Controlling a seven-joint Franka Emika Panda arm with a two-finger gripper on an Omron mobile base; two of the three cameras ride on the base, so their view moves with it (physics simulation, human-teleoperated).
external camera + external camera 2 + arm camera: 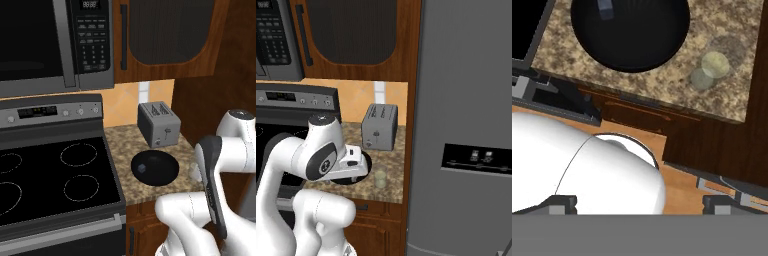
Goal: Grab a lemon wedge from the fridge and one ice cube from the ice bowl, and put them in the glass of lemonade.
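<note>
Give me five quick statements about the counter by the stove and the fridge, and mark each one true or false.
1. The ice cube lies inside the ice bowl. True.
2. The glass of lemonade stands on the stovetop. False: it stands on the granite counter, between the bowl and the fridge.
3. The toaster stands behind the bowl, toward the wall. True.
4. The fridge doors are open. False: they are shut.
5. The gripper holds the ice cube. False: it is open, holding nothing.
</note>
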